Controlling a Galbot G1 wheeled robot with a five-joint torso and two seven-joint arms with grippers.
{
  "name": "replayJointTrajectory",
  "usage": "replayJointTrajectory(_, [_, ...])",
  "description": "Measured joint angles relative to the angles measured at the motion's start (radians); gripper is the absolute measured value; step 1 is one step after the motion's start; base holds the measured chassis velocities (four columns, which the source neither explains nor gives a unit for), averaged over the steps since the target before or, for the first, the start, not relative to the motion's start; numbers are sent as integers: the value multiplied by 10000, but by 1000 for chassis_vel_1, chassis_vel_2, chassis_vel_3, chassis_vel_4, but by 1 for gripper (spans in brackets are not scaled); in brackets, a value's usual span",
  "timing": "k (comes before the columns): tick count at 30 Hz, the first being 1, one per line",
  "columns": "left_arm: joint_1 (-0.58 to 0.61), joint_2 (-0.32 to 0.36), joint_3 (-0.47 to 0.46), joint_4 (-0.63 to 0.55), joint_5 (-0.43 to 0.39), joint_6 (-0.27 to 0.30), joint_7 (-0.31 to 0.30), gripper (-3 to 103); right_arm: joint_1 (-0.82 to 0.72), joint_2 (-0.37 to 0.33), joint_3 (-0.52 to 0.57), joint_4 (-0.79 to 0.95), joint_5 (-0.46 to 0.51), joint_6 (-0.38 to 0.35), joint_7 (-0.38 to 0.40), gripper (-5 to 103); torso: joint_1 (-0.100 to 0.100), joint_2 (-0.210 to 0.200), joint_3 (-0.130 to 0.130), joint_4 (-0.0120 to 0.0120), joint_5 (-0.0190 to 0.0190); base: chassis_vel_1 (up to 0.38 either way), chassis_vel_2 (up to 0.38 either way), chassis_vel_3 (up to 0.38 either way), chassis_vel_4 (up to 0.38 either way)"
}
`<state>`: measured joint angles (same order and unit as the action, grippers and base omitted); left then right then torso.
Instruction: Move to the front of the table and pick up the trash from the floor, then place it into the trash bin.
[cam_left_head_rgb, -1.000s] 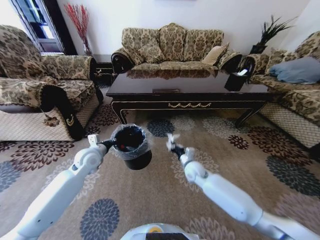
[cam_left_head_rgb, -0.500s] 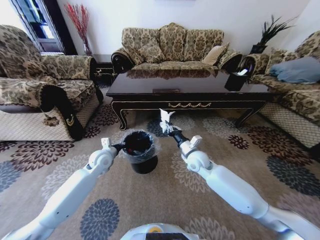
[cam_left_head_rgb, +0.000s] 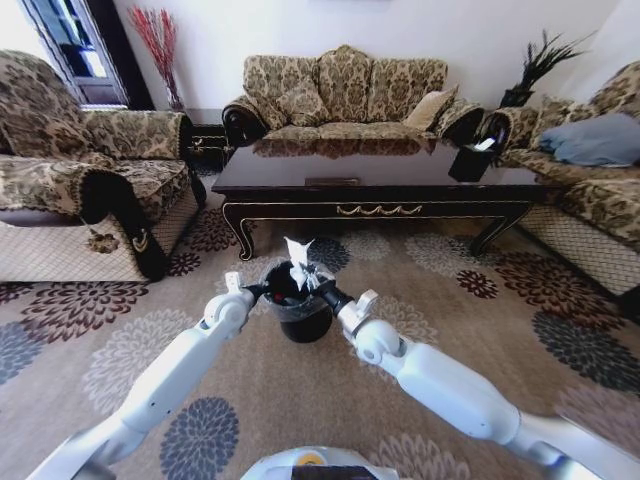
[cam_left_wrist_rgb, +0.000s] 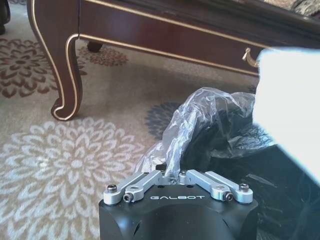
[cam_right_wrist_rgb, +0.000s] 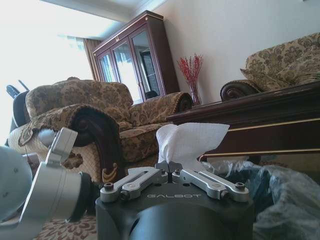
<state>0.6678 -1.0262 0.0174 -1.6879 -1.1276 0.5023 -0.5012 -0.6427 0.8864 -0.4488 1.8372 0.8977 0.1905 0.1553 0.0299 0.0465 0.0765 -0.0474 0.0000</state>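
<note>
Right tool (cam_left_head_rgb: 305, 282) pinched shut on crumpled white paper (cam_left_head_rgb: 298, 258), held directly over the trash bin (cam_left_head_rgb: 305, 322). Left tool (cam_left_head_rgb: 262, 290) closed on the bin's liner (cam_left_wrist_rgb: 200, 120) at the rim. Bin stands on the floor (cam_left_head_rgb: 450, 300), in front of the table (cam_left_head_rgb: 380, 170).

To do it well, judged: keep paper centred over the mouth, left grip steady, then release.

Left wrist view shows the liner pinch; right wrist view shows paper clamped between fingertips.
</note>
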Motion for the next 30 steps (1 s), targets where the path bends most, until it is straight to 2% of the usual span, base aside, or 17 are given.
replayJointTrajectory(6, [-208,19,48,17,-139,26,-1,4,60,42,-188,-249,-75,0,34,-3,0,0,0,0,1,0,0,0,0])
replayJointTrajectory(8, [-244,20,64,45,-151,40,-5,4,142,95,-254,-324,-51,-1,82,7,0,0,0,1,0,0,0,0,0])
replayJointTrajectory(10, [-253,18,67,51,-156,46,-5,4,167,113,-267,-347,-36,-3,92,7,0,0,0,2,0,0,0,0,0])
replayJointTrajectory(11, [-263,12,74,60,-167,64,-5,4,241,163,-290,-408,5,-8,112,17,0,0,0,2,0,0,0,0,0])
replayJointTrajectory(12, [-265,9,80,74,-170,74,-5,4,285,188,-300,-447,22,-11,118,22,0,0,0,1,0,0,0,0,0])
replayJointTrajectory(14, [-266,7,82,85,-171,79,-5,4,323,206,-302,-475,34,-14,120,22,0,0,0,0,0,0,0,0,0])
replayJointTrajectory(17, [-266,0,84,144,-168,89,-5,4,431,235,-302,-514,127,-33,130,38,0,0,0,1,-1,0,0,0,0])
replayJointTrajectory(18, [-266,0,84,144,-168,89,-5,4,431,235,-302,-514,127,-33,130,38,0,0,0,1,-1,0,0,0,0])
replayJointTrajectory(20, [-225,2,84,148,-161,93,-4,4,496,244,-257,-548,168,-51,145,50,0,0,0,0,0,0,0,0,0])
replayJointTrajectory(21, [-225,2,84,148,-161,93,-4,4,496,244,-257,-548,168,-51,145,50,0,0,0,0,0,0,0,0,0])
replayJointTrajectory(24, [-142,26,81,84,-151,110,-3,4,533,261,-178,-589,177,-71,177,66,0,0,0,-1,-1,0,0,0,0])
replayJointTrajectory(26, [-117,40,70,47,-149,113,-2,4,534,272,-154,-598,178,-80,197,66,0,0,0,0,-1,0,0,0,0])
replayJointTrajectory(29, [-77,94,33,-25,-151,117,-1,4,533,293,-90,-604,181,-102,279,82,0,0,0,0,-1,0,0,0,0])
replayJointTrajectory(30, [-77,94,33,-25,-151,117,-1,4,533,293,-90,-604,181,-102,279,82,0,0,0,0,-1,0,0,0,0])
